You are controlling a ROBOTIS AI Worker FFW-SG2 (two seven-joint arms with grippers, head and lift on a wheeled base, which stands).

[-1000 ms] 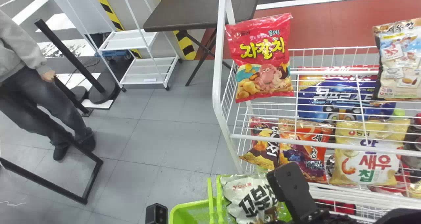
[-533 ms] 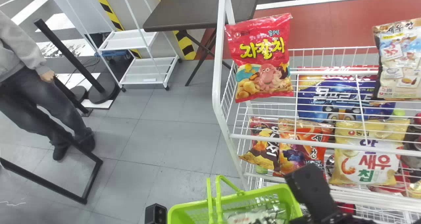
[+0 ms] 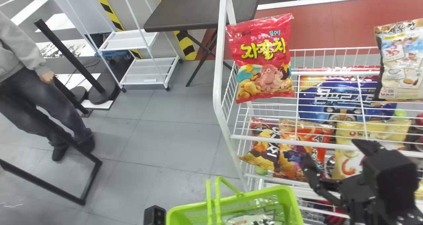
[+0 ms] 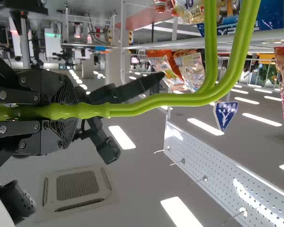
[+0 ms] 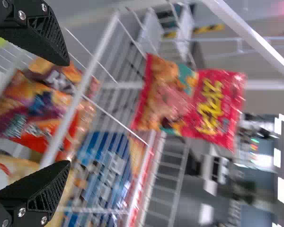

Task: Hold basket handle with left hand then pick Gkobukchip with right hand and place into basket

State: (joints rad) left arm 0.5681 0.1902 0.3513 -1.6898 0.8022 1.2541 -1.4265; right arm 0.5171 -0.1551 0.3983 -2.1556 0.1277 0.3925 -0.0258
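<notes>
Gkobukchip (image 3: 251, 220) lies cropped in basket (image 3: 294, 203), right claw (image 3: 331, 149) gaping, left claw (image 4: 71, 111) clamped on handle (image 4: 128, 110).

Basket (image 3: 264, 192) left of right fingers (image 3: 310, 168), Gkobukchip (image 3: 252, 220) inside, handle (image 4: 156, 100) between left fingers (image 3: 154, 215). Rack (image 3: 217, 86) beyond right fingers, snack bags (image 3: 290, 172) in it; another bag (image 3: 262, 58) at its left end.

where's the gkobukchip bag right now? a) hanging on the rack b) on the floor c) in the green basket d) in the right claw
c, the gkobukchip bag lies inside the green basket, while the right claw is open beyond it.
</notes>
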